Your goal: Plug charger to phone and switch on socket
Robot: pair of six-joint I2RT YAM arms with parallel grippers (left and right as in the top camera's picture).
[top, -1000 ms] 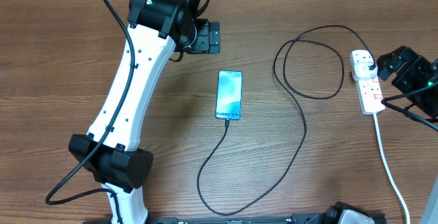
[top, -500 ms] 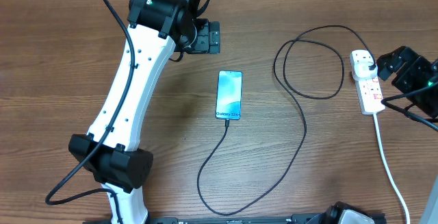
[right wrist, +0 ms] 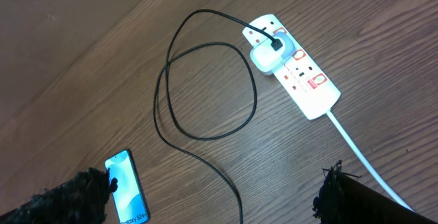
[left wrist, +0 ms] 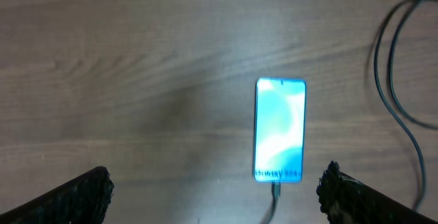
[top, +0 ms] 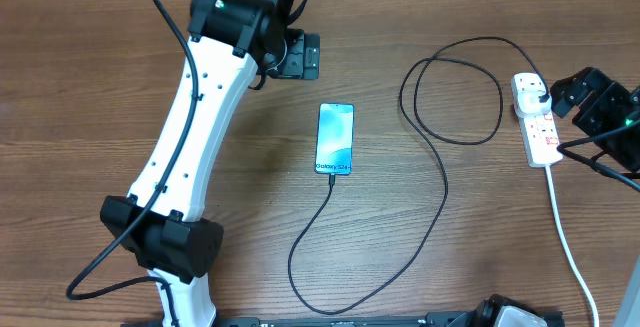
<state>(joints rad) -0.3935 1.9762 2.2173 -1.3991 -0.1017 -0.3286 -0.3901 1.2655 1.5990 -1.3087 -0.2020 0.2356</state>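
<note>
The phone (top: 336, 139) lies flat mid-table with its blue screen lit, and shows in the left wrist view (left wrist: 280, 129) and right wrist view (right wrist: 126, 190). The black charger cable (top: 440, 192) runs from the phone's near end, loops across the table, and ends in a plug seated in the white socket strip (top: 536, 119), also in the right wrist view (right wrist: 294, 63). My left gripper (top: 300, 55) is open and empty beyond the phone's far end; its fingers frame the left wrist view (left wrist: 217, 195). My right gripper (top: 590, 102) is open and empty right of the socket strip.
The strip's white cord (top: 570, 237) trails toward the front right edge. The left arm's white link (top: 195, 137) stretches over the left half of the table. The charger cable forms a large loop (top: 455, 92) between phone and strip.
</note>
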